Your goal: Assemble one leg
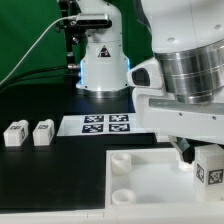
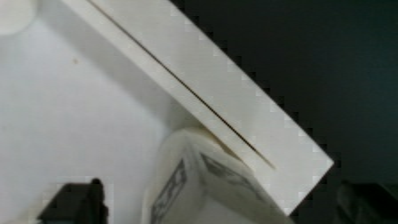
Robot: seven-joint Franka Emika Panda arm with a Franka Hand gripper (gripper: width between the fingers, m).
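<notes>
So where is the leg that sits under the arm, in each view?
Exterior view: the leg stands at the right edge, beneath the arm, over the large white board; the end effector itself is partly visible.
Wrist view: the leg appears close up, its marker tag showing, beside the board's edge.
Shared landmark: the large white board.

The gripper showed in part below the arm's wrist in the exterior view, and its jaws stood open. The large white board (image 1: 150,178) ran off the frame's lower edge, and the leg (image 1: 209,165) above the board's far-right part was cut by the right edge. In the wrist view the leg (image 2: 210,180) was blurred, its tag unreadable, and a dark fingertip (image 2: 75,200) was clipped at the frame's edge
</notes>
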